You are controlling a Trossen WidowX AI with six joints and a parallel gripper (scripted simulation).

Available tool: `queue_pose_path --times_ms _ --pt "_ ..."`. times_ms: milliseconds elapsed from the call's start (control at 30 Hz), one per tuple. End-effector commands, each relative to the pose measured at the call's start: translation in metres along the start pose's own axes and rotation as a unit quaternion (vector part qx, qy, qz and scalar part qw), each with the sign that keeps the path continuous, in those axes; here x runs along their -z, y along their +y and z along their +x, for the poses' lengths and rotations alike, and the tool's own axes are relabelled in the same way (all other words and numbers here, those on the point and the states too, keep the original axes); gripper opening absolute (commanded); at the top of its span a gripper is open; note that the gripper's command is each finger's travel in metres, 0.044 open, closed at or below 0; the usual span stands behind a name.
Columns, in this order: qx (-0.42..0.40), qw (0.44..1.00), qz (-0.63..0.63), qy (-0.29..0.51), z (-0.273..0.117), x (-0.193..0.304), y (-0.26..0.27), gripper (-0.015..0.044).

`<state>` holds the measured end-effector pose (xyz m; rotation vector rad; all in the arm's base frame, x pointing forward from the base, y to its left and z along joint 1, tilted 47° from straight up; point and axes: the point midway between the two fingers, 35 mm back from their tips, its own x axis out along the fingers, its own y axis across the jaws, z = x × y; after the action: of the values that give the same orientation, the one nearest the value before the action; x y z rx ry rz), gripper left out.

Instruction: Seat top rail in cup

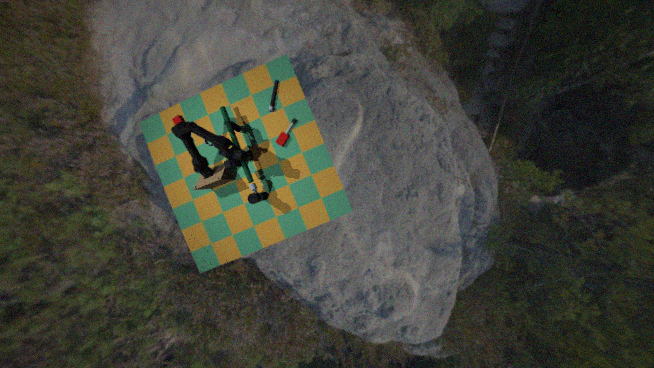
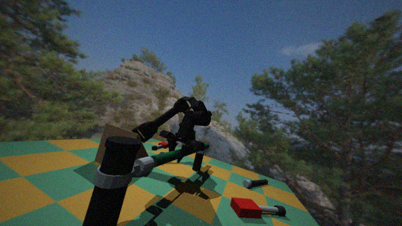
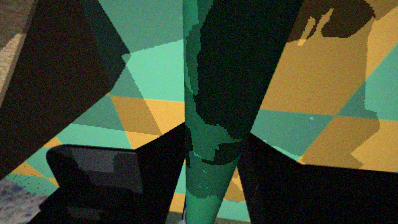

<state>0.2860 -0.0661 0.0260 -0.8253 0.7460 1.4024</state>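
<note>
The green rail point(image 1: 249, 173) point(image 2: 167, 157) point(image 3: 200, 175) runs nearly level towards the big black post point(image 1: 255, 198) point(image 2: 106, 202). Its near end meets the mouth of the grey end cup point(image 1: 253, 188) point(image 2: 145, 165); how deep it sits cannot be told. The cup hangs on the grey brace band point(image 2: 112, 180), which is around the post a little below its black cap point(image 2: 123, 142). The rail's far part passes over the short black post point(image 2: 198, 161); the loop cap there is too dark to make out. My gripper point(image 1: 241, 157) point(image 2: 187, 149) point(image 3: 211, 127) is shut on the rail's middle.
A brown panel point(image 1: 212, 178) point(image 2: 106, 139) stands beside the arm and the big post. A red block point(image 1: 282, 139) point(image 2: 246, 207) with a grey rod and a black rod with a grey end point(image 1: 274, 95) point(image 2: 258, 183) lie on the checkered mat point(image 1: 320, 177) beyond the rail's other side.
</note>
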Motion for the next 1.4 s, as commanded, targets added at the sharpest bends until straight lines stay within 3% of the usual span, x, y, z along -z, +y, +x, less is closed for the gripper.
queue_pose_path --times_ms 0,1367 --pt "0.003 1.000 0.001 0.005 -0.002 0.007 -0.001 0.0000" --pt "-0.003 1.000 0.001 -0.003 0.007 0.015 0.002 0.0000"
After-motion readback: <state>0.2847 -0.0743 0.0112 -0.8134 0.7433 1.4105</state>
